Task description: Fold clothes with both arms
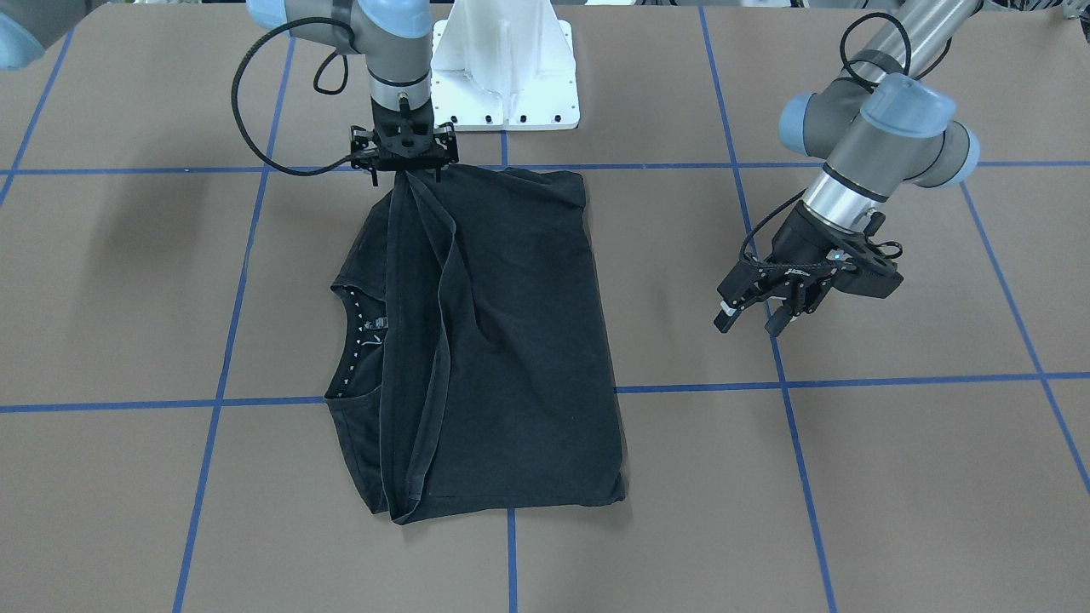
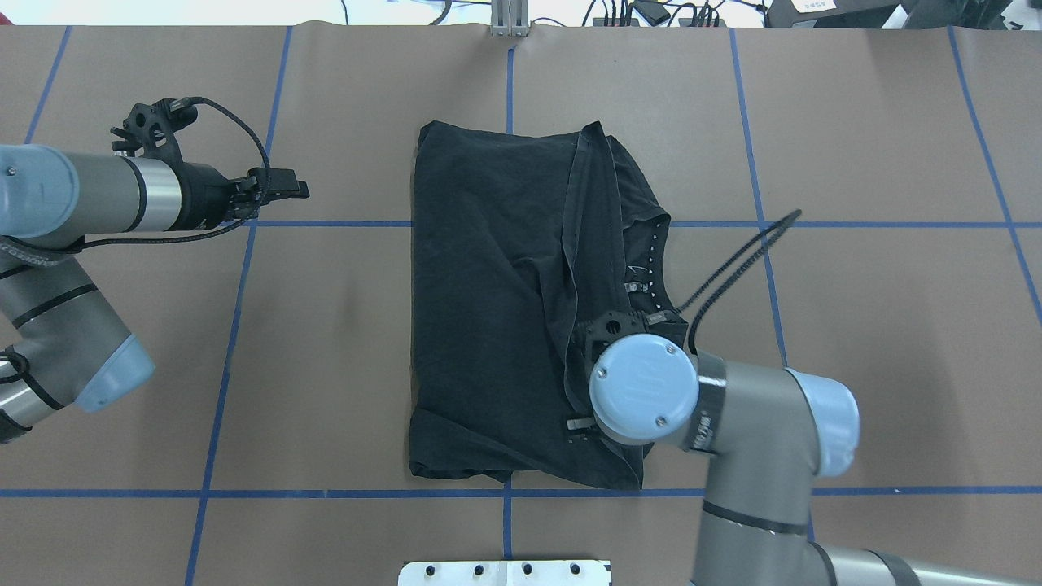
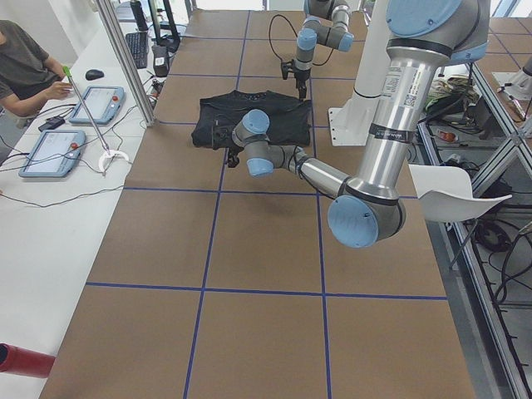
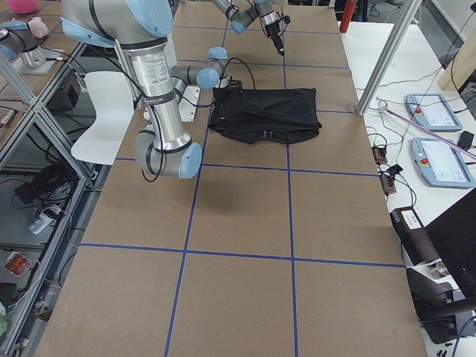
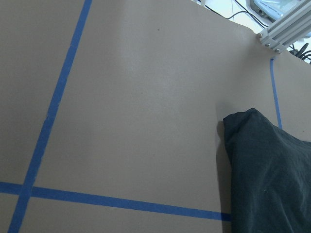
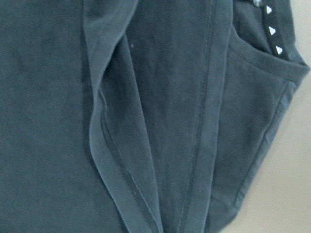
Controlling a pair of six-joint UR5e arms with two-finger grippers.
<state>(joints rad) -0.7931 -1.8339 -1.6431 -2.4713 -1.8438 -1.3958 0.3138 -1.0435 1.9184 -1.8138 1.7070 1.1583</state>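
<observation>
The black T-shirt (image 1: 511,340) lies folded on the brown table, its white-dotted neckband (image 1: 349,340) showing at one side; the logo is hidden. My right gripper (image 1: 407,173) is open above a fold of the shirt at the edge nearest my base. In the overhead view the shirt (image 2: 488,309) is partly covered by the right wrist. The right wrist view shows only the shirt's folds (image 6: 160,116) and neckband (image 6: 272,30). My left gripper (image 1: 749,322) is open and empty, hovering beside the shirt, well apart from it; the overhead view also shows it (image 2: 297,189).
The white bolted pedestal (image 1: 507,77) stands just behind the shirt. Blue tape lines (image 1: 511,553) cross the table. An operator (image 3: 25,58) sits by tablets (image 3: 54,150) beyond an aluminium post (image 3: 125,66) at the far side.
</observation>
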